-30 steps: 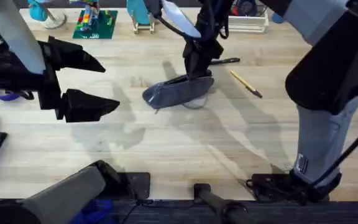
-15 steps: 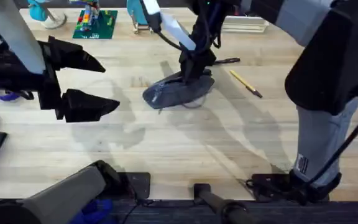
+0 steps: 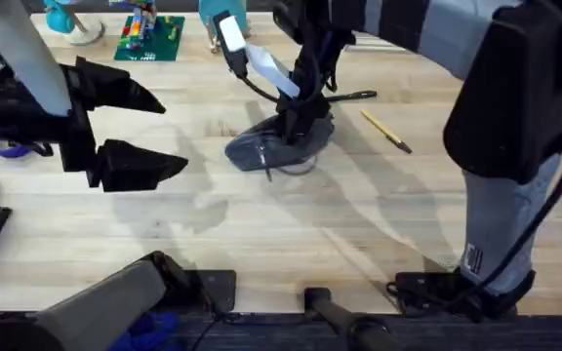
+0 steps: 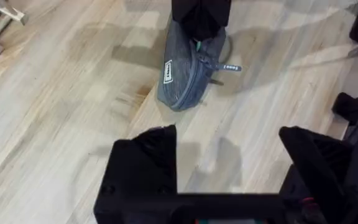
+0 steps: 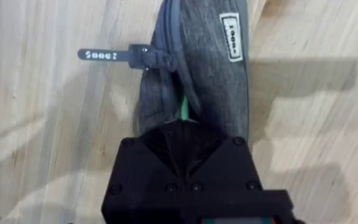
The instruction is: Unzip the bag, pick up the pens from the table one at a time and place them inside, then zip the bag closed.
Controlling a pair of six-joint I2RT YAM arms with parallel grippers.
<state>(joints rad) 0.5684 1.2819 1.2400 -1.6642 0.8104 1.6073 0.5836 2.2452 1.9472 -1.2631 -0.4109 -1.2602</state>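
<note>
Bag (image 3: 266, 148): I log one blue-grey fabric pouch, lying on its side mid-table (image 3: 261, 244), white label patch on its flank, zipper pull (image 5: 107, 55) with a lettered tab sticking out sideways. I see a green sliver at the zipper seam; how far it is open, I cannot tell.

Pens: yellow pen (image 3: 385, 131), dark tip, flat and diagonal, near the bag. Black pen (image 3: 354, 97), flat, just beyond the bag.

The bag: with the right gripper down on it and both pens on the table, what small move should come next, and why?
Probably the right gripper should lift off the bag. Its zipper looks parted, with green showing inside, while the black pen and yellow pen lie on the table.
</note>
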